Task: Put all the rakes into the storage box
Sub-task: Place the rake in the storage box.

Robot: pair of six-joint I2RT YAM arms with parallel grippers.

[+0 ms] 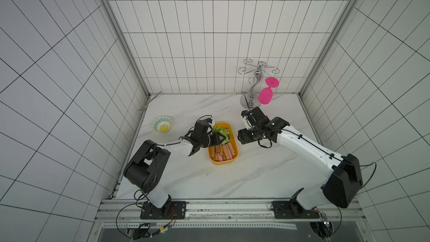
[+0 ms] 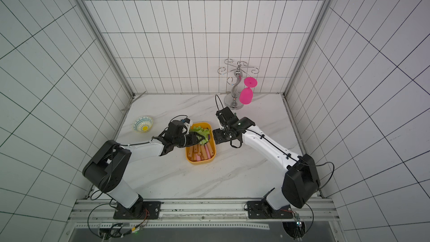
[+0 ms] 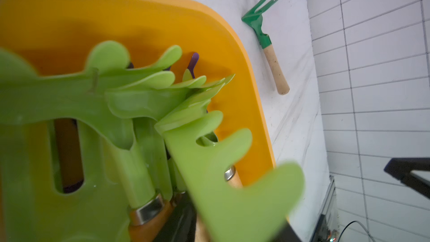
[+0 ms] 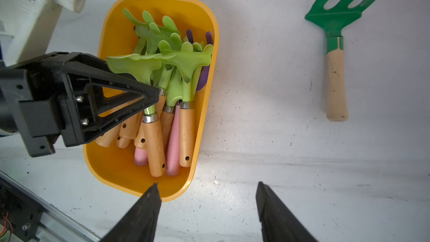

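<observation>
The yellow-orange storage box [image 1: 234, 144] [image 2: 213, 152] [image 4: 116, 31] [image 3: 232, 43] holds several rakes with light green heads and wooden or pink handles. My left gripper [image 1: 222, 138] [image 4: 151, 96] hangs low over the box, open. One light green rake [image 3: 221, 182] [image 4: 135, 66] lies on the pile, its handle between the spread fingers. A dark green rake [image 4: 335, 66] [image 3: 267, 40] with a pale handle lies on the table beside the box; my right arm hides it in both top views. My right gripper [image 4: 207, 187] [image 1: 242, 137] hovers open and empty above bare table, between the box and that rake.
A small patterned bowl [image 1: 162, 124] [image 2: 142, 124] sits at the left of the marble table. At the back right stands a chrome glass rack [image 1: 252, 82] with a pink glass [image 1: 265, 96] hanging from it. Tiled walls close in three sides.
</observation>
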